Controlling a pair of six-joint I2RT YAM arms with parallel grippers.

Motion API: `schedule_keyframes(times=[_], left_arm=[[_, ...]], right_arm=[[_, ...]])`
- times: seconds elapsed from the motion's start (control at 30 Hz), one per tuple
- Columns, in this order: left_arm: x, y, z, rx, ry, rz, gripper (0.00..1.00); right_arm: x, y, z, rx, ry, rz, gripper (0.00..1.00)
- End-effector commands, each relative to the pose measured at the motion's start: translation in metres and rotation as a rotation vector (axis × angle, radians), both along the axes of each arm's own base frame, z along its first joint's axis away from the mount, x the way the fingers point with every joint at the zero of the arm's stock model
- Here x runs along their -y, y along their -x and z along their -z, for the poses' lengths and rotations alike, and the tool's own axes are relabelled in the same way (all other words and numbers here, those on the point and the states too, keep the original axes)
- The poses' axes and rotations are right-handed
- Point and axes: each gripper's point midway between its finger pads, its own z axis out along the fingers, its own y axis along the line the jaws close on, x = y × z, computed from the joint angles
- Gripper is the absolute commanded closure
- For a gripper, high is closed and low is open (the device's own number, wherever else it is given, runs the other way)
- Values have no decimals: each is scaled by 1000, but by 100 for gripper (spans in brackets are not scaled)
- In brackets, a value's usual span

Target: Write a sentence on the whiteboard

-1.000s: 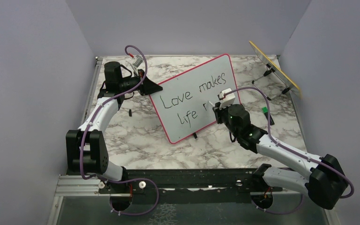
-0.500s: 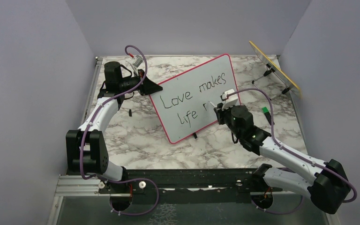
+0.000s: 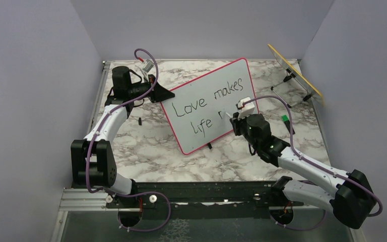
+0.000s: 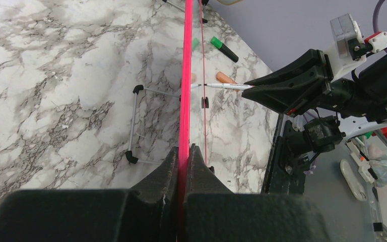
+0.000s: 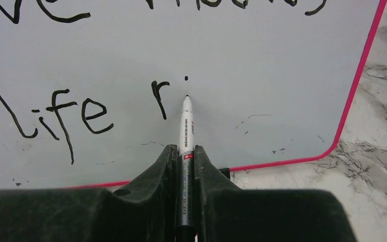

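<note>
We are reaching our left arm toward the far left, its hand pinching the thin pink-red frame of the whiteboard, which is standing slantwise mid-bench on the marble-patterned bench. Our right arm is bending in from the near right, its hand gripping a slim white marker, tip at the smooth white surface just right of the "r", below a small dot. The sentence is reading "Love makes life r".

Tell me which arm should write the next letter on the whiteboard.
Right. The right gripper is shut on the marker, tip at the whiteboard beside the "r"; the left gripper clamps the frame.
</note>
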Motion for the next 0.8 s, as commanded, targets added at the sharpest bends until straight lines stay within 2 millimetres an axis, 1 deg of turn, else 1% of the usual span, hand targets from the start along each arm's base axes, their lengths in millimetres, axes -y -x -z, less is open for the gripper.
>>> schedule_keyframes(times=[0.0, 0.33, 0.53, 0.77], left_arm=[[-6, -7, 40, -80, -66, -58, 100], [-7, -8, 40, -82, -66, -60, 100], [-7, -8, 40, -82, -66, -60, 100], [-6, -8, 40, -82, -65, -57, 100]], right_arm=[[-5, -4, -4, 18, -26, -6, 99], [-4, -9, -11, 44, -27, 6, 99], [-4, -8, -5, 23, -12, 4, 99], [2, -1, 8, -24, 10, 13, 99]])
